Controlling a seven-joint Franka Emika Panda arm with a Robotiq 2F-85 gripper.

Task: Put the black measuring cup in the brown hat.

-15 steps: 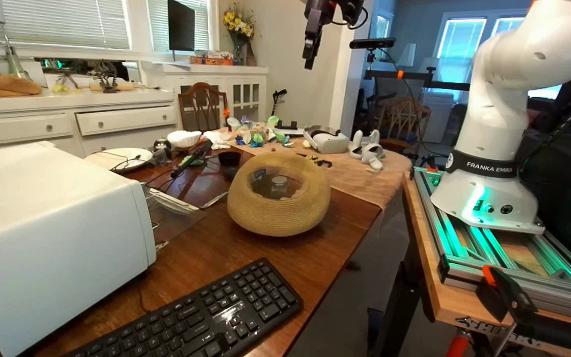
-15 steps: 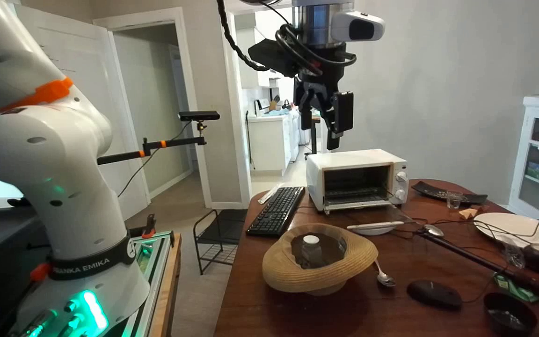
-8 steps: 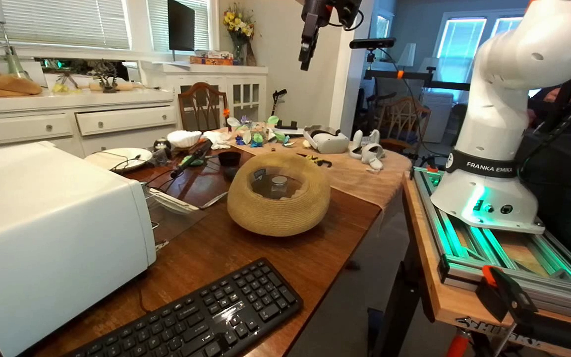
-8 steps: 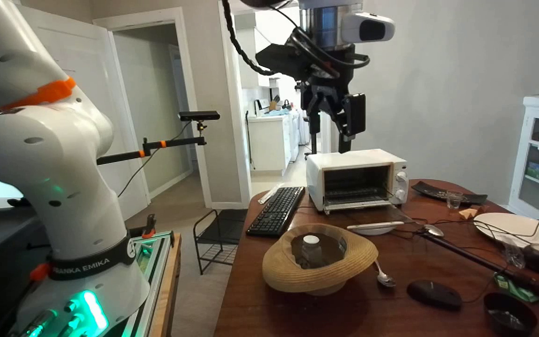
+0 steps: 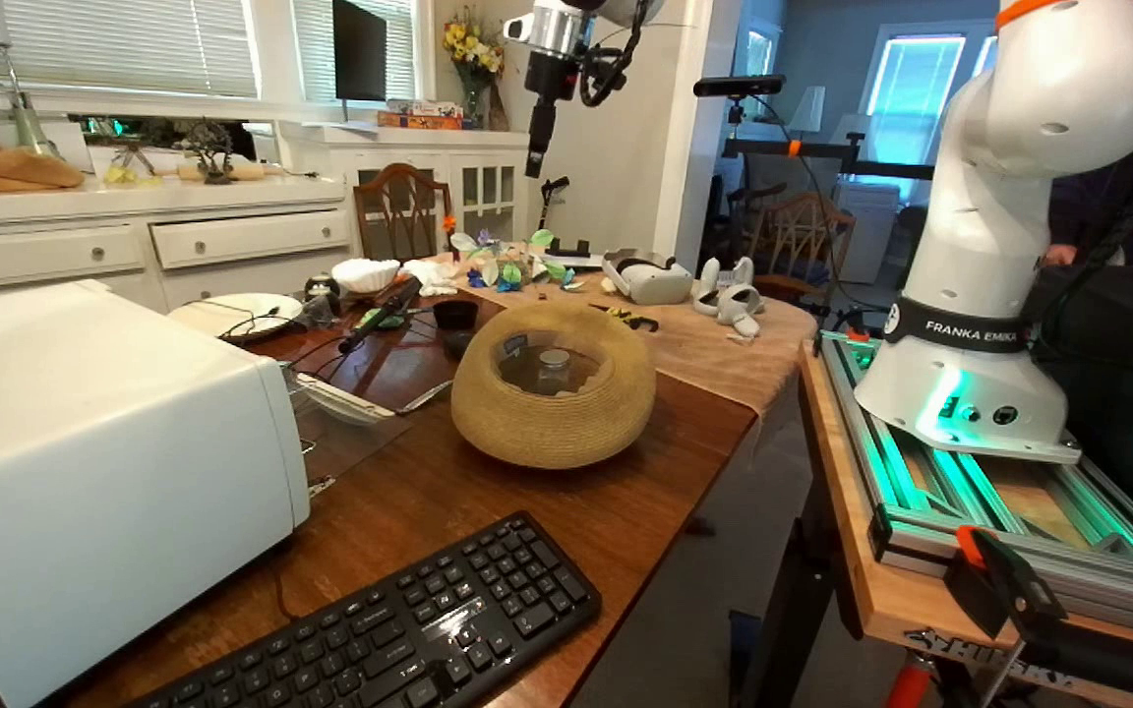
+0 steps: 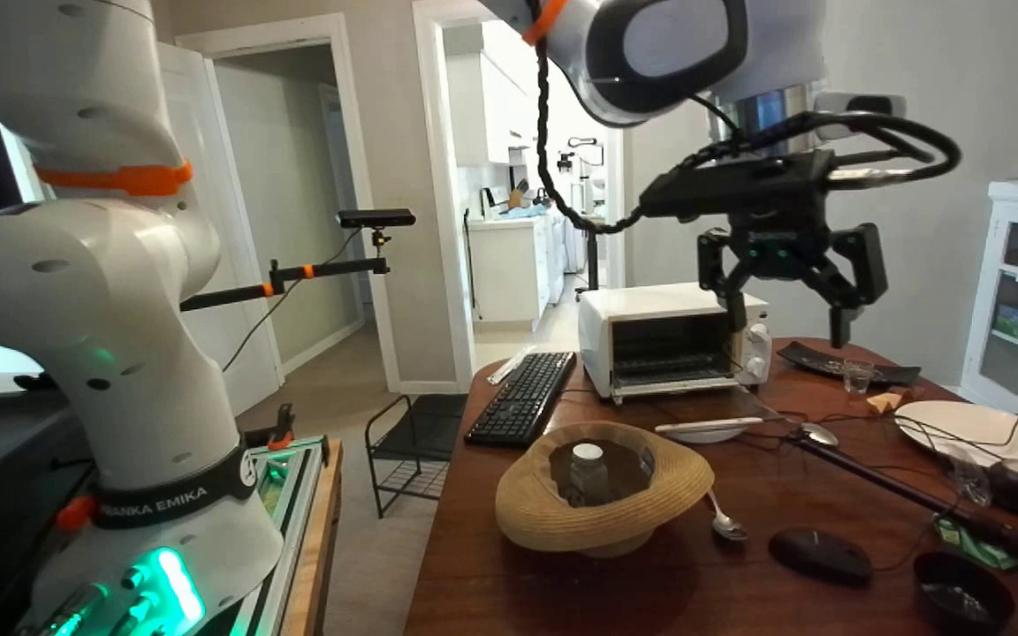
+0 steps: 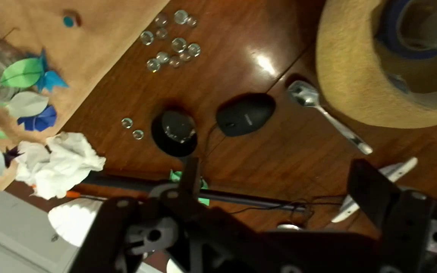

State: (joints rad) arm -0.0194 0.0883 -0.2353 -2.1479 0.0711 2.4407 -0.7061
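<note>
The black measuring cup looks like a small round black cup on the table, near the far end in an exterior view [image 5: 455, 315] and at the lower right in an exterior view [image 6: 964, 601]. In the wrist view the cup [image 7: 175, 146] has something shiny inside. The brown hat [image 5: 557, 428] lies hollow side up, also seen in an exterior view [image 6: 553, 508] and at the upper right of the wrist view [image 7: 349, 76]. A jar with a pale lid [image 6: 588, 477] stands in its hollow. My gripper [image 6: 788, 322] is open and empty, high above the table, apart from cup and hat.
A black mouse [image 6: 820, 555] and a spoon [image 6: 726, 526] lie between hat and cup. A long black rod [image 6: 898, 486] with cables lies behind the cup. The white toaster oven [image 6: 597, 340], the keyboard [image 5: 409, 629] and a white plate [image 6: 995, 433] are also on the table.
My gripper has moved left and down in an exterior view, and right and down in an exterior view. The wrist has turned, so both spread fingers show. Hat and cup have not moved.
</note>
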